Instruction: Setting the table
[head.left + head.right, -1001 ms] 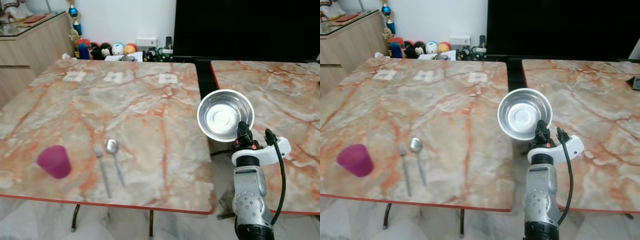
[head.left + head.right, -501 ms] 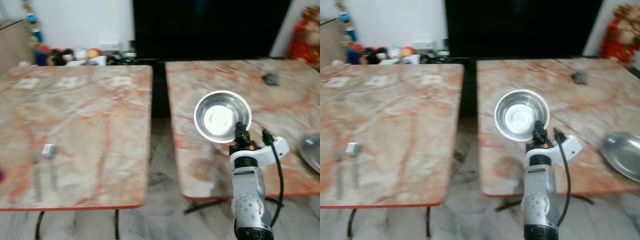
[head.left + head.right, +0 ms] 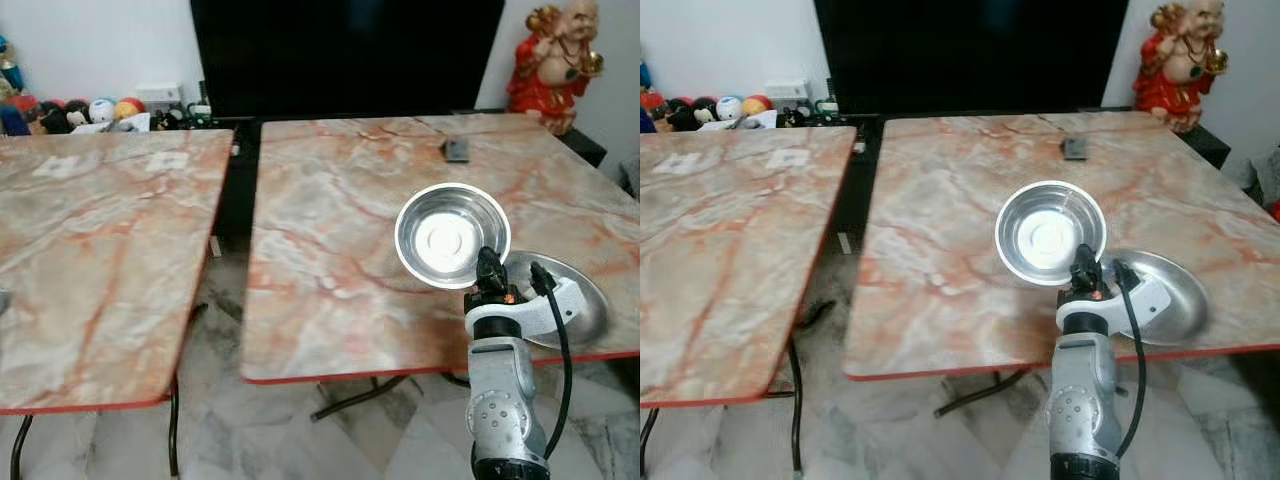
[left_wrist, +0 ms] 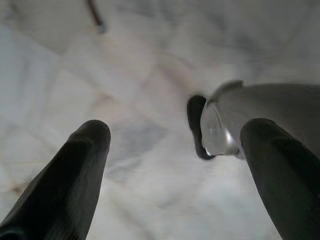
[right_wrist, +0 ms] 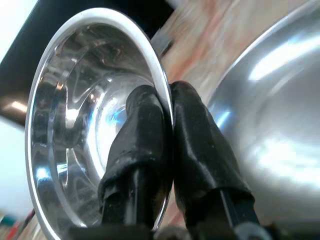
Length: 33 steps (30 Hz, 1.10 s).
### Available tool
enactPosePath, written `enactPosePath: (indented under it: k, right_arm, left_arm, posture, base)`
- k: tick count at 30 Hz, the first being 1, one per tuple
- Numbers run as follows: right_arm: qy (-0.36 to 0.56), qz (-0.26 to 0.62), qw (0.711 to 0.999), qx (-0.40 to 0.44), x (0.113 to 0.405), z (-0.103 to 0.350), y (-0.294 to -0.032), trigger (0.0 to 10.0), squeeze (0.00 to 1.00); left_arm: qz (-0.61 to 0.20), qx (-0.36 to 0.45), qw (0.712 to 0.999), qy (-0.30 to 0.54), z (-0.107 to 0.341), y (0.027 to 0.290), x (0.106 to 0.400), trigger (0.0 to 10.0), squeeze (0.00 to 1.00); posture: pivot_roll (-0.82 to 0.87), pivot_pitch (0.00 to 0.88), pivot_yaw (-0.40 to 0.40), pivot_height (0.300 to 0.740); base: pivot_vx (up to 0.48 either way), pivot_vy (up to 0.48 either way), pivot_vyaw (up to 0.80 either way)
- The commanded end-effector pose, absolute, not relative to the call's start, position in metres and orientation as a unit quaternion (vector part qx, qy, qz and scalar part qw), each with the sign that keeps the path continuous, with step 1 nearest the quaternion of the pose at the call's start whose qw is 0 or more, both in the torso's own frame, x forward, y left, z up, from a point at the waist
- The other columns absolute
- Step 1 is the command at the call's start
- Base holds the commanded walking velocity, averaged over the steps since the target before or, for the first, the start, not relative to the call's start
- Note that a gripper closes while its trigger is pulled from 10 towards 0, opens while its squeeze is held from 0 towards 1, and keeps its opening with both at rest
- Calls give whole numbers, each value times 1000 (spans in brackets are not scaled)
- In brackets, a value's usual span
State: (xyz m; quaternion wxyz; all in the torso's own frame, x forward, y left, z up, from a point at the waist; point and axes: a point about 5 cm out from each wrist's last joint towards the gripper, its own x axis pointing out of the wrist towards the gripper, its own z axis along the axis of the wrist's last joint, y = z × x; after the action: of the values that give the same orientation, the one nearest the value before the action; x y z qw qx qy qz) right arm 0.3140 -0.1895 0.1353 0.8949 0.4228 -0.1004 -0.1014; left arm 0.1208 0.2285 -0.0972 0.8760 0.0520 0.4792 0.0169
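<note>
**Mia:** What is the robot holding?

**Ben:** A shiny steel bowl (image 3: 450,235). The right gripper (image 5: 167,130) pinches its rim. One black finger is inside the bowl and one is outside, squeezed tight on the thin edge.

**Mia:** Where is the bowl?

**Ben:** Up in the air, above the fingers. It is tipped, so its open side faces us. It hangs over the near edge of the right table (image 3: 330,210).

**Mia:** What is that other shiny thing?

**Ben:** A steel plate (image 3: 1175,290). It lies flat on the table, just behind and beside the fingers, on the outer side.

**Mia:** And the other hand?

**Ben:** The left gripper (image 4: 175,170) hangs down over the pale floor (image 4: 140,60). Its fingers are spread wide with nothing between them.

**Mia:** What should the robot do now?

**Ben:** I think it has to bring the bowl to where it goes. It should keep squeezing hard, because it only holds a thin rim and the bowl could slip or swing. It should move slowly.

**Mia:** And when it puts it down?

**Ben:** Turn the bowl so the bottom faces down first. Lower it until the bottom touches the plate. Only then let the fingers go. It should also set the bowl gently on the plate beside the fingers, or it will clang.
</note>
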Motion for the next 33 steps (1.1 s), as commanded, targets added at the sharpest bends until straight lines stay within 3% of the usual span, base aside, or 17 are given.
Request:
enactPosePath:
  k: [1,6,11,19,33]
  right_arm:
    - [-113,-97,894,423,317,144,-186,10000,0]
    - [-113,-131,893,416,315,141,-195,10000,0]
    - [-94,-221,881,408,307,132,-209,10000,0]
    - [-57,-230,890,389,311,129,-205,10000,0]
    - [-26,-234,864,446,334,132,-197,10000,0]
  left_arm:
    - [23,62,872,485,-97,235,118,10000,0]
    - [26,58,872,485,-97,234,119,10000,0]
    - [27,59,873,484,-97,233,120,10000,0]
    - [24,61,875,479,-95,233,124,10000,0]
    - [17,66,878,475,-94,235,126,10000,0]
  posture:
    - [-26,51,20,740]
    - [-25,56,19,740]
    - [-24,66,16,740]
    - [-24,76,20,740]
    - [-16,86,25,740]
  base:
    - [0,0,0]
    - [0,0,0]
    - [0,0,0]
    - [0,0,0]
    - [0,0,0]
